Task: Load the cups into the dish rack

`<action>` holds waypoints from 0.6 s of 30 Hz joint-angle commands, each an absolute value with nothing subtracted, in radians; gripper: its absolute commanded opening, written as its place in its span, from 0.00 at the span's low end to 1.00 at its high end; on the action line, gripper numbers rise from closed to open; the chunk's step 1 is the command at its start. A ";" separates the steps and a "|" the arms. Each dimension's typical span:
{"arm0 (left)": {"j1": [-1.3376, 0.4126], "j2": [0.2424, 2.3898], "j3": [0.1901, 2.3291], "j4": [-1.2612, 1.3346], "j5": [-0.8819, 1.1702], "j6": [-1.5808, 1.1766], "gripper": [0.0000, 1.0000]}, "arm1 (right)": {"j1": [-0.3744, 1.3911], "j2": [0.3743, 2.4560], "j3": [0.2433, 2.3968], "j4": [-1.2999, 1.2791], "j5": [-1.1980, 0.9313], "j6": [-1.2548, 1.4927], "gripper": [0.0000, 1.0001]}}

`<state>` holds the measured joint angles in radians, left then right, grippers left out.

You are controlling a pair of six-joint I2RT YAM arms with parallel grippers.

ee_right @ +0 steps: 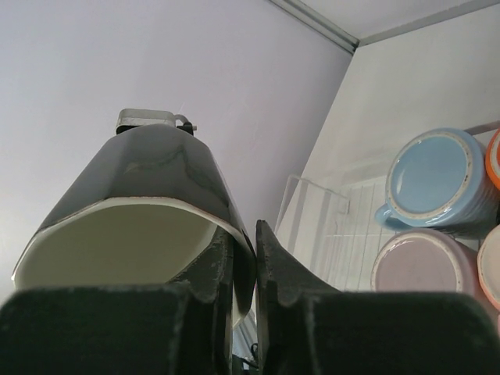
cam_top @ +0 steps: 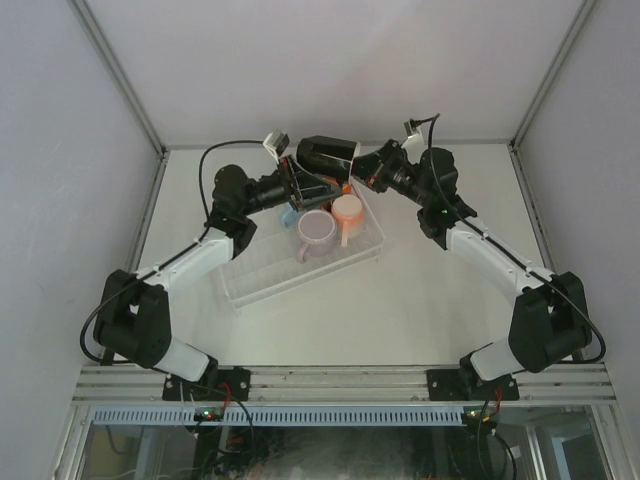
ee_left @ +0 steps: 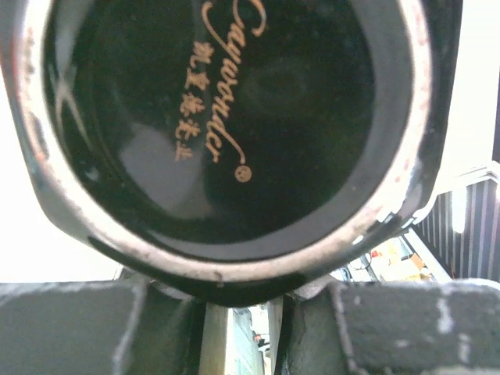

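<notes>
K: Dark padded fingers of the right gripper (ee_right: 248,238) are seen at the bottom centre of the right wrist view. What is caught between them?

M: The wall of a glossy black ceramic mug (ee_right: 156,172) with a cream inside is pinched there, with one finger inside the rim and one outside. The jaws are closed on it. The mug is held with its mouth turned toward the lens.

K: And how is the left gripper (ee_left: 242,301) set?

M: Its fingers are shown along the bottom edge of the left wrist view, with a narrow gap between them. The frame above them is filled by the mug's black underside, which is printed with gold script. Whether the mug is gripped by those fingers cannot be told.

K: Where is the mug found in the top view?

M: It is held off the table at upper centre, between the two wrists. It sits just above the upper edge of the clear ribbed plastic dish rack (cam_top: 265,280) in the frame.

K: How is the rack laid?

M: It is set slantwise on the white table (cam_top: 420,300) at centre frame. At least four cups are gathered in its upper end: a pale lilac-pink mug (cam_top: 317,230), a small orange mug (cam_top: 347,212) just beside it, a brighter orange one, and a light blue mug (cam_top: 290,216) partly hidden under the left wrist. In the right wrist view the blue and lilac ones are seen base up at the right.
</notes>
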<state>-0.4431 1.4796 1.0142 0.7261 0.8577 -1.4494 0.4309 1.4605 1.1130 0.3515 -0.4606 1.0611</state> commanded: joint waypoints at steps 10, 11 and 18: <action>-0.374 1.369 0.965 0.698 0.748 -1.245 0.00 | 0.473 1.437 1.102 0.251 -0.576 0.949 0.36; -0.367 1.355 0.961 0.661 0.746 -1.213 0.00 | 0.471 1.435 1.098 0.248 -0.576 0.946 0.38; -0.340 1.261 0.957 0.297 0.709 -0.957 0.00 | 0.437 1.431 1.056 0.226 -0.576 0.941 0.44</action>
<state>-0.3531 1.3628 0.9478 0.4202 0.7689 -1.1740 0.4503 1.4567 1.0748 0.2417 -0.5426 0.9771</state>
